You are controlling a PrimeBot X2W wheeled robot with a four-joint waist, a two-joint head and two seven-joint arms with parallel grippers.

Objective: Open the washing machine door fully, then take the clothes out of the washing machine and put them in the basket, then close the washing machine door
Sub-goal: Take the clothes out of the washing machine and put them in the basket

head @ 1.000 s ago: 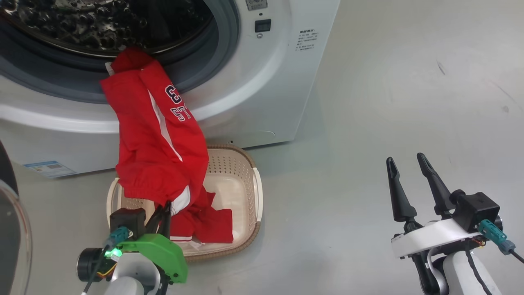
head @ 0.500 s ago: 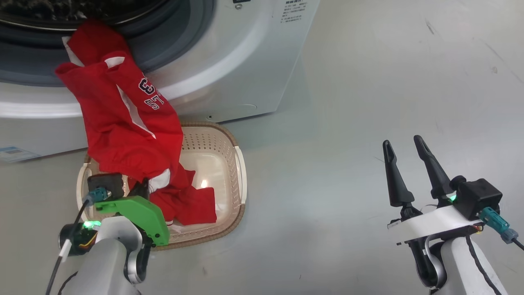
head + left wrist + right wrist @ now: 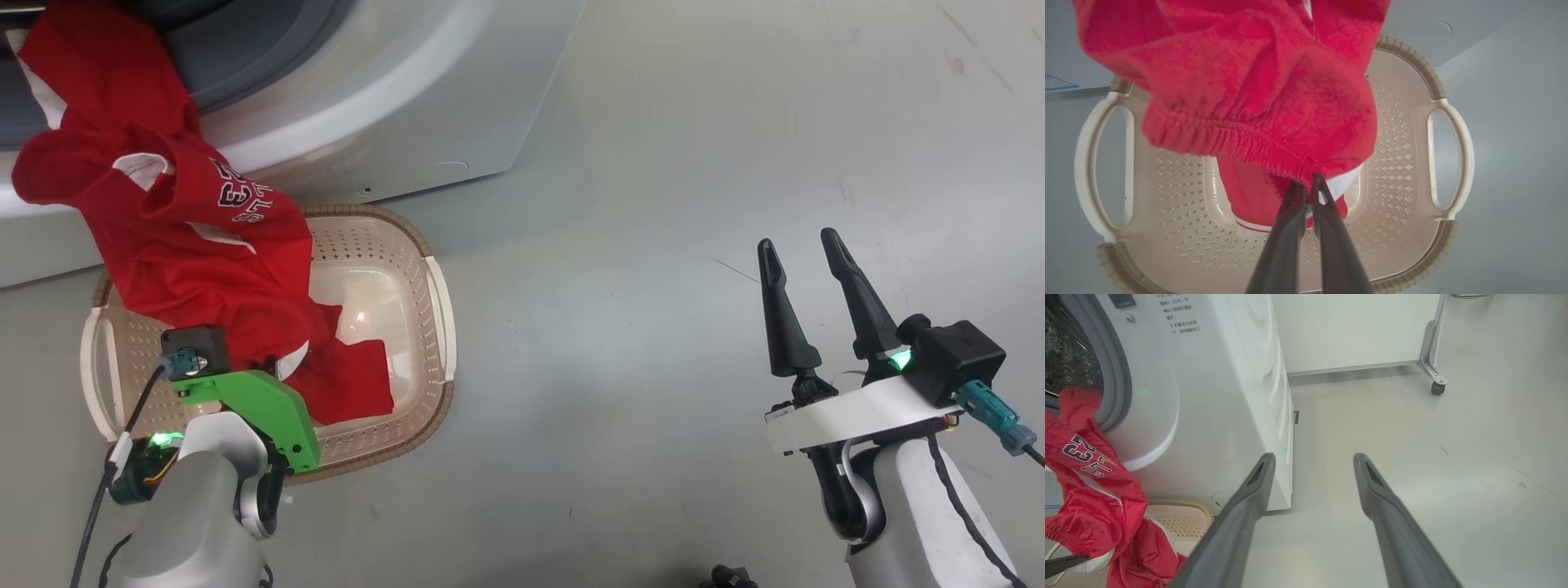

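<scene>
The clothes, a red jersey (image 3: 188, 245) printed "BULLS 23", hang from the washing machine (image 3: 392, 106) opening down into the basket (image 3: 438, 310). The jersey's top end still lies on the grey gasket and its lower end rests on the basket floor. My left gripper (image 3: 1308, 181) is shut on the jersey's (image 3: 1257, 94) gathered hem, just above the cream basket (image 3: 1453, 155). My right gripper (image 3: 796, 237) stands open and empty over the bare floor to the right, with its fingers (image 3: 1257, 477) spread beside the washer's white side (image 3: 1229, 396). The washing machine door is out of view.
Grey floor stretches to the right of the basket and washer. A white panel on a metal leg with a caster (image 3: 1437, 388) stands behind the washer. A blue label sticker (image 3: 1057, 81) marks the washer's front, low on its left.
The head camera has tilted, shifting the scene up and left. My left gripper has drawn the jersey further out of the drum and lower over the basket. The right gripper has stayed open.
</scene>
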